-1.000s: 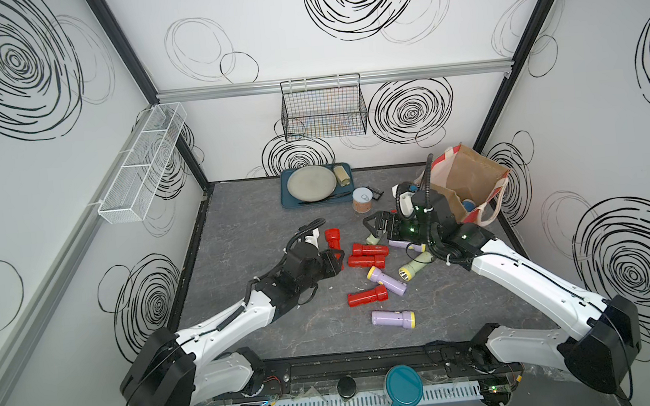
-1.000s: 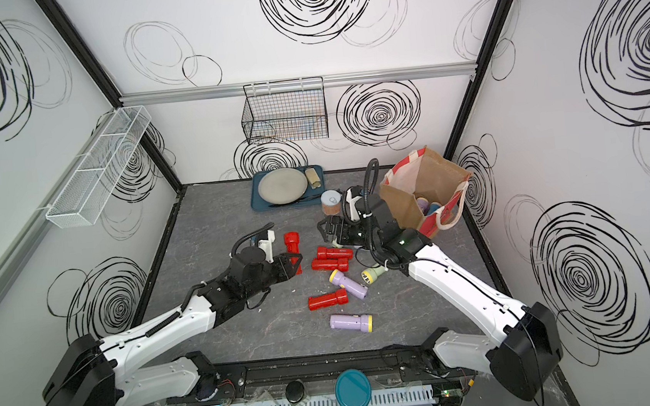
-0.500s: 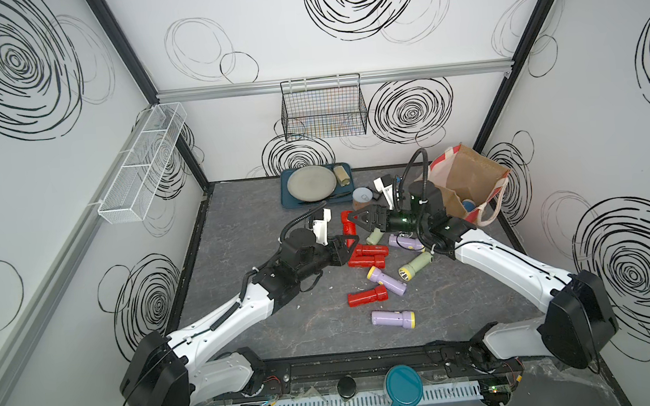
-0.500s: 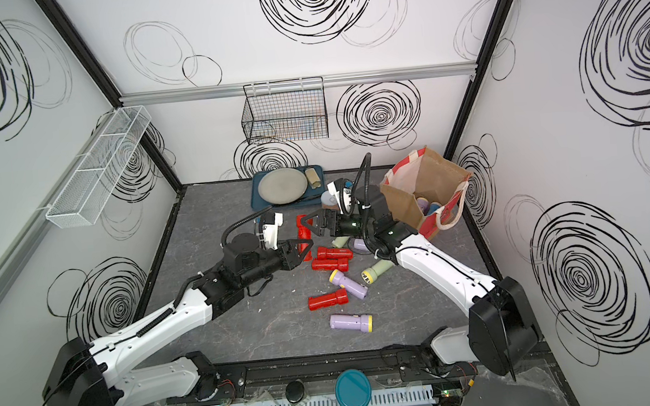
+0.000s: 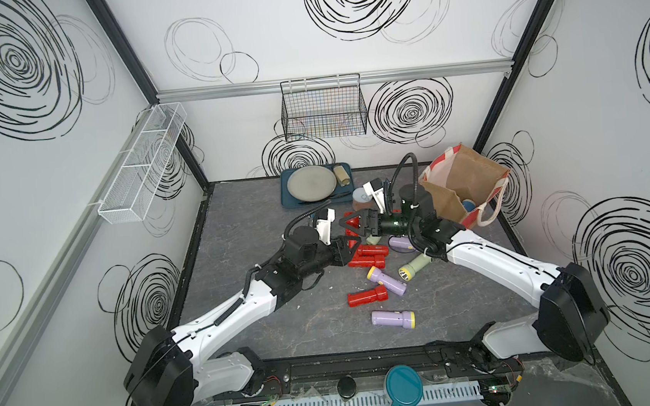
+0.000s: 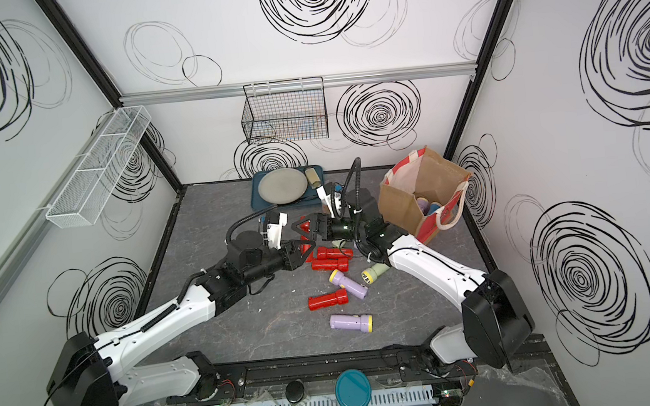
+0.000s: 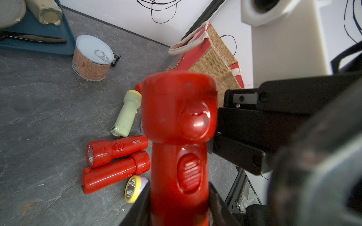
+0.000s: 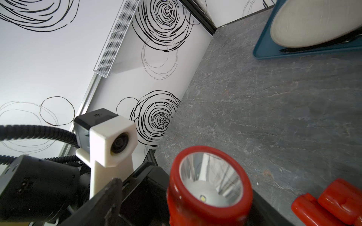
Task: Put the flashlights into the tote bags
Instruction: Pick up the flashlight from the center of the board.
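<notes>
The left hand (image 5: 349, 248) is clamped on the barrel of a red flashlight (image 7: 179, 121), held above the desk (image 5: 260, 217). The right hand (image 5: 352, 225), jaws parted, straddles its head. It looks light, stiff and slick; the barrel should grip best.

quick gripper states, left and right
left gripper: closed on a red flashlight
right gripper: jaws around that flashlight's head, grip cannot be told
</notes>
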